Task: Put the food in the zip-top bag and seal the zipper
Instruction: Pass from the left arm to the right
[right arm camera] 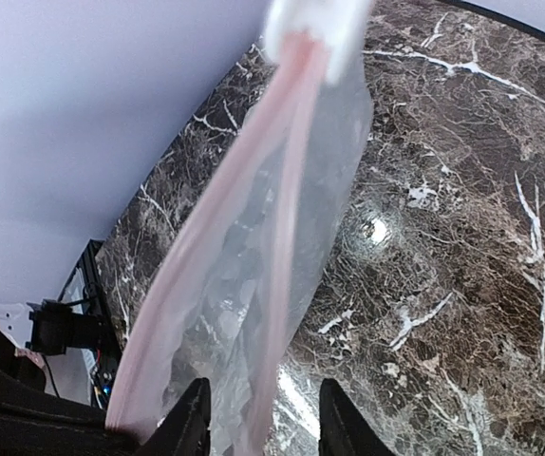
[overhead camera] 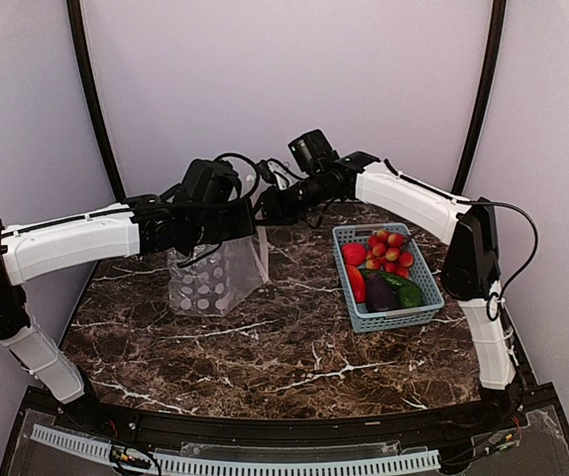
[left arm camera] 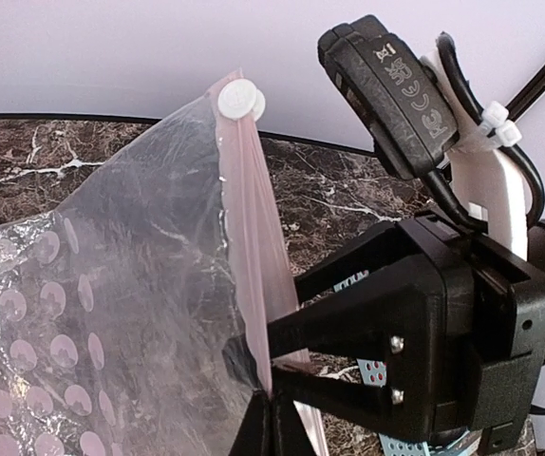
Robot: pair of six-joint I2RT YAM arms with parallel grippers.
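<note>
Two grippers meet at the mouth of the bag. The left gripper [left arm camera: 265,410] is pinched together on the pink zipper [left arm camera: 253,237], and the zip-top bag [overhead camera: 215,278] hangs from that pinch with its mouth facing right and its bottom seemingly resting on the marble table [overhead camera: 265,347]. That looks like the reason for the hold: floppy film would slump flat without an anchor on the rim.

The right gripper [right arm camera: 263,389] comes in from the other side. Its jaws stand a little apart, straddling one lip of the strip, and do not look pressed on it yet. In the right wrist view the two lips have parted below the white slider [left arm camera: 239,98], so I judge this arm means to take the opposite lip and spread the mouth.

Further out, the food [overhead camera: 384,268] lies heaped in the light-blue basket [overhead camera: 418,312], well to the right of the bag. No piece shows inside the bag, so loading and sealing remain to be done
</note>
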